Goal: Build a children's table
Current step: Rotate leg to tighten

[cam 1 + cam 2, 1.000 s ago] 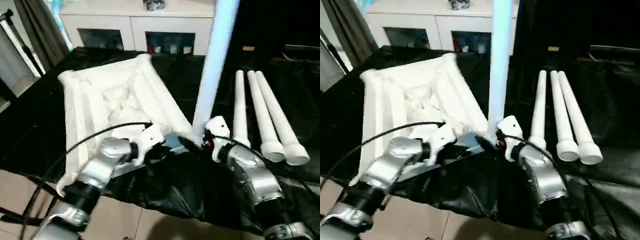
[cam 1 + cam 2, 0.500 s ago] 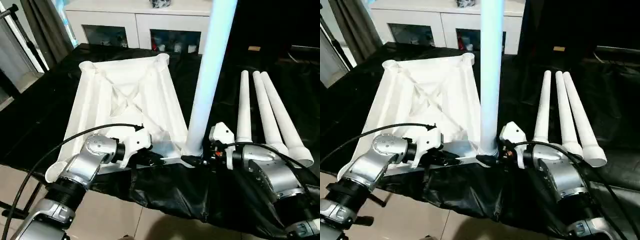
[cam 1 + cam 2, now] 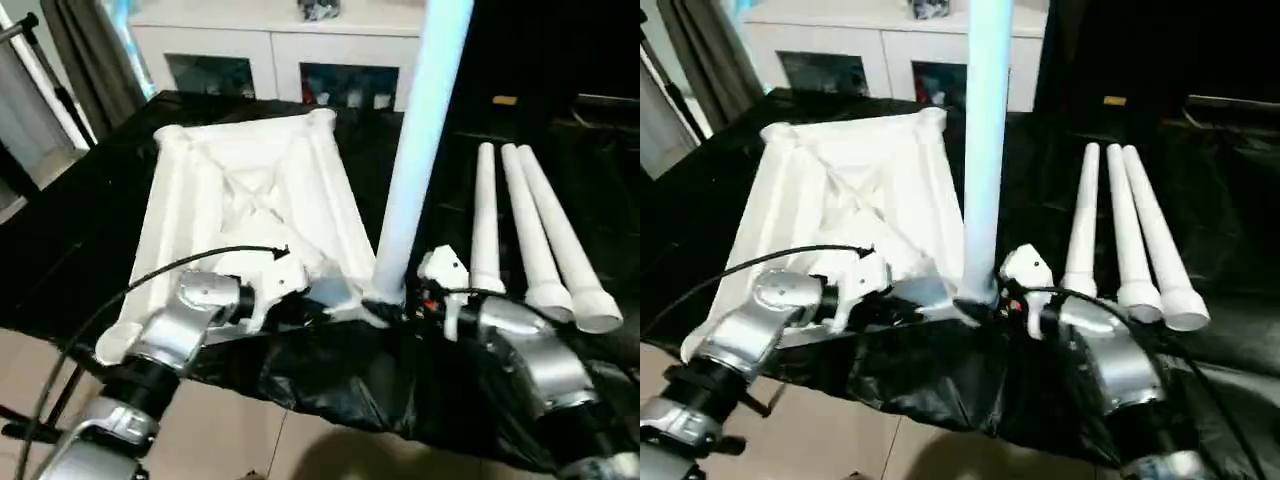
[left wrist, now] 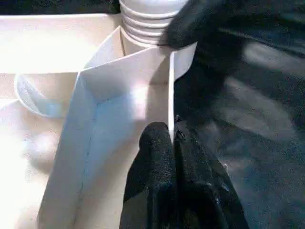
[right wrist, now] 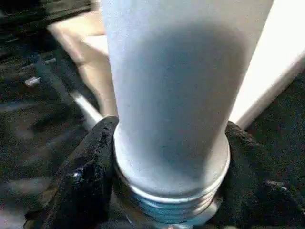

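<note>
The white tabletop (image 3: 250,195) lies underside up on the black-covered table. One white leg (image 3: 415,150) stands upright in its near right corner socket, and thread rings (image 4: 145,24) show above the socket. My right gripper (image 5: 167,143) is shut on the leg's base, one black finger (image 5: 90,176) on each side. My left gripper (image 4: 171,143) is shut on the tabletop's thin near rim (image 4: 169,95), just beside that corner. Both grippers (image 3: 330,305) (image 3: 398,305) sit at the table's front edge. Three more legs (image 3: 530,225) lie side by side to the right.
A white glass-door cabinet (image 3: 280,60) stands behind the table. The black cloth (image 3: 380,380) hangs over the front edge just below my grippers. A dark stand and curtain (image 3: 60,80) are at the far left.
The head camera has shifted and tilted. The leg stands about as straight at the corner socket as one second ago. Both grippers keep their holds.
</note>
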